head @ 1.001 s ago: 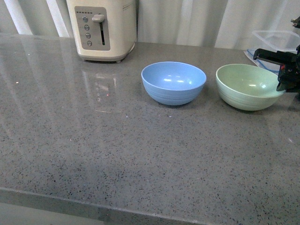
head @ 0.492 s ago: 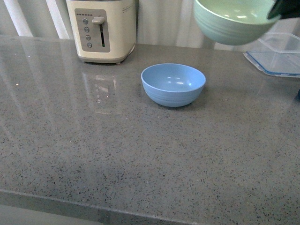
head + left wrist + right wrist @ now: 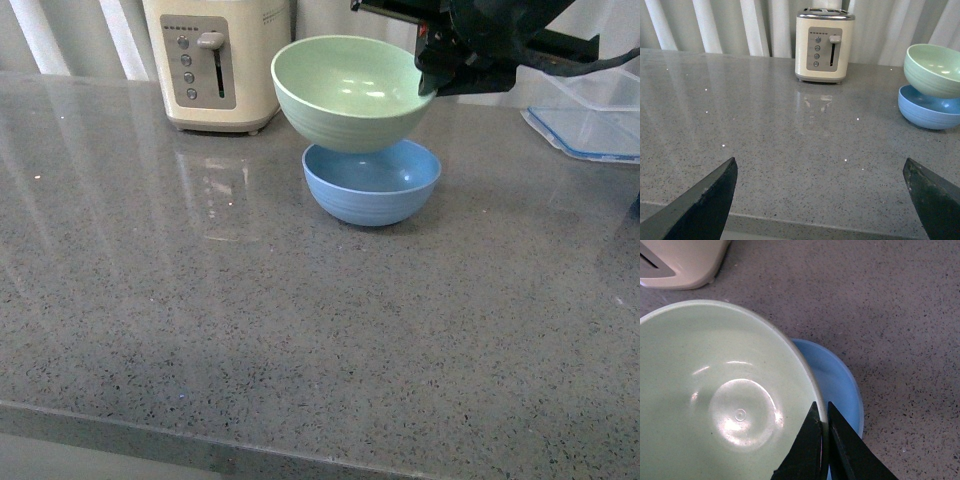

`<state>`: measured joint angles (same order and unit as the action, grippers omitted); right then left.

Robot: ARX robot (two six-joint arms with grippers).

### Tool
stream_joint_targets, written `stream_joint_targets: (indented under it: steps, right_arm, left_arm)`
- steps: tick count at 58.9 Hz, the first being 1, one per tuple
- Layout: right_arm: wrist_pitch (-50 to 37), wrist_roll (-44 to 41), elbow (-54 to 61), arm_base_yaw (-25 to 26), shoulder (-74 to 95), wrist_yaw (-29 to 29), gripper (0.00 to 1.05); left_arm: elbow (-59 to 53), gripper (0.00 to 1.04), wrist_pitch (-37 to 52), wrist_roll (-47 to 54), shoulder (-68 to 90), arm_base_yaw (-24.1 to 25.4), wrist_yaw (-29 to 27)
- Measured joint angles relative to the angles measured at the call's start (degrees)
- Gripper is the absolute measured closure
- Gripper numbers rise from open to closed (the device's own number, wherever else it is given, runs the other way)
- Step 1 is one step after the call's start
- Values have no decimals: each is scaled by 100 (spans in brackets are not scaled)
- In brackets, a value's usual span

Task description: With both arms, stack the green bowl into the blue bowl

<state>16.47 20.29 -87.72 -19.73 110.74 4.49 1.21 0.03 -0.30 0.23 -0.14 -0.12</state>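
Right gripper (image 3: 822, 440): closed narrowly on the rim of the green bowl (image 3: 345, 95), one finger set inside the wall and one outside. A pinch at the edge is judged to have been chosen so that the bowl's mouth is kept upward and its underside left free to enter the other vessel.

Left gripper (image 3: 819, 165): held wide apart, nothing between the fingers, low over the near edge of the counter and well apart from both bowls. No share in the carrying is seen.

Green bowl: carried clear of the counter, roughly level, directly over the blue bowl (image 3: 372, 185) but offset somewhat toward the toaster (image 3: 215, 60). Part of the blue rim is left uncovered on the side of the right gripper. Whether the two bowls are touching cannot be told. The stacking is judged nearly done, with centring and lowering yet required.

Blue bowl: upright and empty on the counter, placed as the receiver.

Surface: grey speckled stone countertop (image 3: 300, 330), polished, with the toaster's reflection shown in it.

Room: cream toaster stood at the back beside the bowls; clear plastic container (image 3: 590, 115) lodged at the far right; white pleated curtain (image 3: 755, 25) hung behind.
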Motion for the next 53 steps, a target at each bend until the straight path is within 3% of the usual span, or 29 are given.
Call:
stream_joint_targets:
  steps: [14, 27, 39, 42, 46, 53]
  right_arm:
    - [94, 63, -105, 101, 409, -48, 101]
    - [-332, 214, 90, 201, 118, -374, 69]
    - [-2358, 398, 1617, 588, -1456, -1200, 37]
    - [-3333, 42, 2282, 754, -2026, -577, 42]
    - [-4732, -938, 3346, 994, -2756, 378, 56]
    - [-5582, -1639, 4614, 1226, -3285, 422, 77]
  left_arm:
    - [0, 7, 0, -2, 0, 2, 0]
    - [0, 7, 0, 0, 0, 2, 0]
    - [0, 7, 0, 0, 0, 2, 0]
    - [0, 7, 0, 0, 0, 2, -2]
    - [0, 7, 0, -2, 0, 0, -2]
    - [0, 7, 0, -2, 0, 2, 2]
